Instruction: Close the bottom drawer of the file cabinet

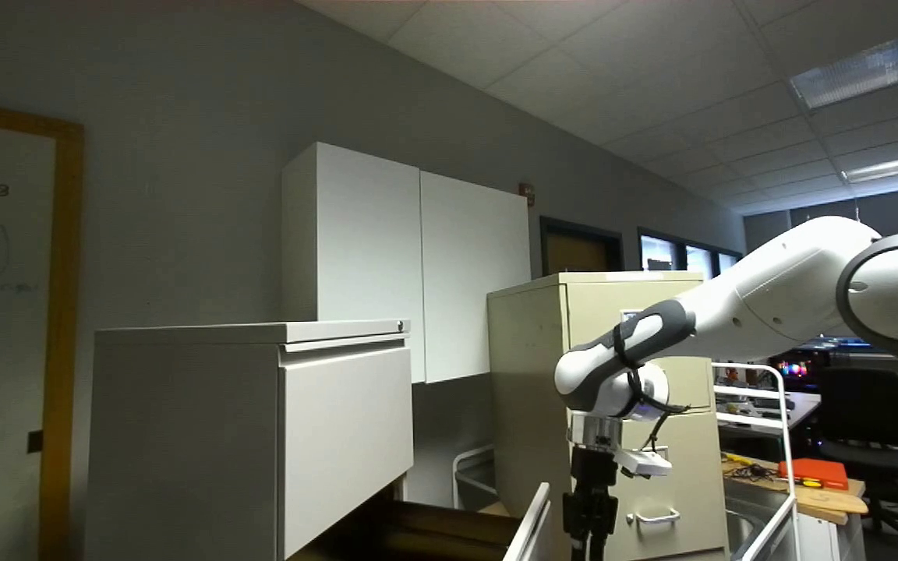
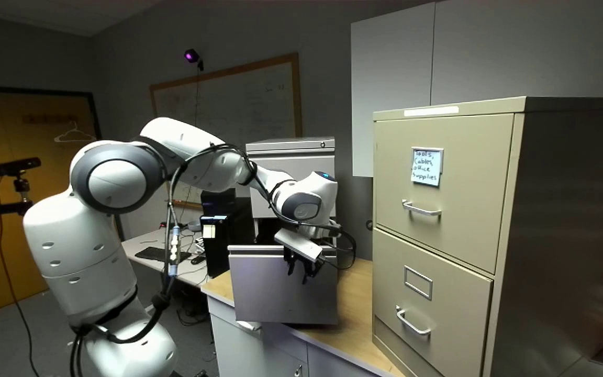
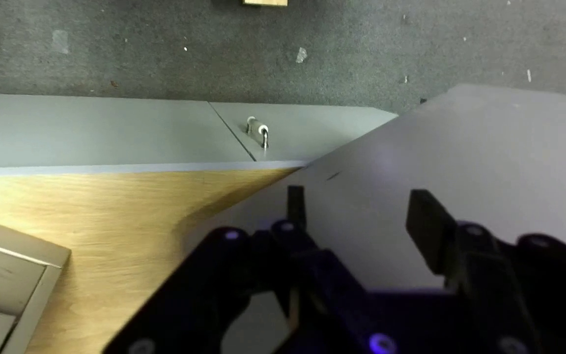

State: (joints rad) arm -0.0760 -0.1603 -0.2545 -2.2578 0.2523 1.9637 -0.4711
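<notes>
Dim wall, bright lamp; wrist view: claw blurred.

Smooth bottom drawer, seemingly metal, glossy arm, wood-grain countertop

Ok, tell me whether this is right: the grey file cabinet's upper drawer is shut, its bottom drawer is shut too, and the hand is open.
Wrong on the bottom drawer: it is pulled out, as both exterior views show. The rest stands: upper drawer shut, hand open.
</notes>
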